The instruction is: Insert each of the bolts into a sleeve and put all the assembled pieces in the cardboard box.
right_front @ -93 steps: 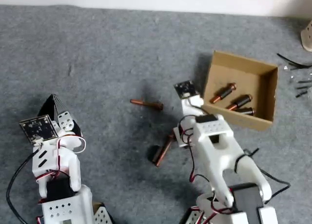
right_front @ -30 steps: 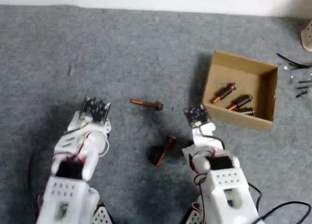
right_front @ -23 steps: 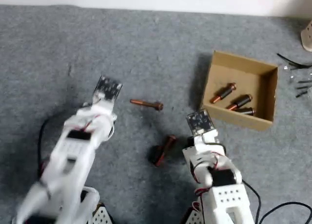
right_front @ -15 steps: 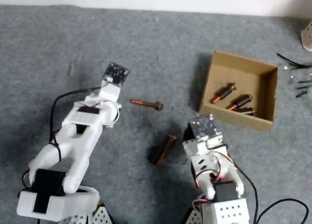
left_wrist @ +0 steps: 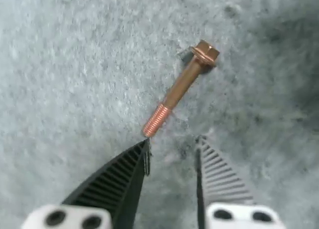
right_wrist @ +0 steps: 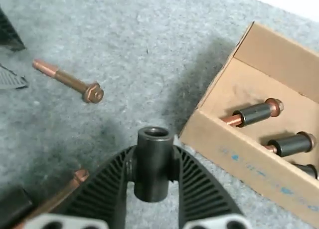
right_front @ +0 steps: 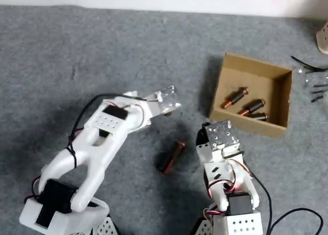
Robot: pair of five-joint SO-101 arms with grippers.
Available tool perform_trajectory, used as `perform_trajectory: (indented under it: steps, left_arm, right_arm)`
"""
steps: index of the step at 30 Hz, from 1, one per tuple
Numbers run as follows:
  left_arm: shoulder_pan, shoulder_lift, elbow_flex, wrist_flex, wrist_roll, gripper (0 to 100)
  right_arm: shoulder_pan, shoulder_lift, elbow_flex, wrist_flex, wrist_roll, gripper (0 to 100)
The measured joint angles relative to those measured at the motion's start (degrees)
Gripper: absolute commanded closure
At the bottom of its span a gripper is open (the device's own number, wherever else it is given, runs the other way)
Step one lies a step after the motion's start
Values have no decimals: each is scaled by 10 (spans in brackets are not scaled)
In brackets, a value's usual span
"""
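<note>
One grey carpet carries everything; the cardboard box sits at the right of the high view. The left gripper hangs spread open near the frame's centre, just by the loose bolt. The right gripper is clenched on a sleeve. The bolt lies flat, threads toward the left gripper, head away. Better to shift sideways until both fingers straddle the shank, then close.

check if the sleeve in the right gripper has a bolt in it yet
Empty. The sleeve clamped in the right gripper shows a hollow, open bore; the bolt lies loose beyond it.
</note>
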Motion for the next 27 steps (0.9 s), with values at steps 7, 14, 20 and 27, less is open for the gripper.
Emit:
perform_trajectory:
  steps: [7,14,20,27]
  left_arm:
    - [23,5,-50,30,-55,826]
    - [36,166,-201,129,-91,829]
    - [35,285,-327,190,-118,829]
    - [34,392,-443,204,-122,829]
  right_arm:
    - [0,0,0,0,0,995]
    - [0,0,0,0,0,995]
    - [0,0,0,0,0,995]
    - [0,0,0,0,0,995]
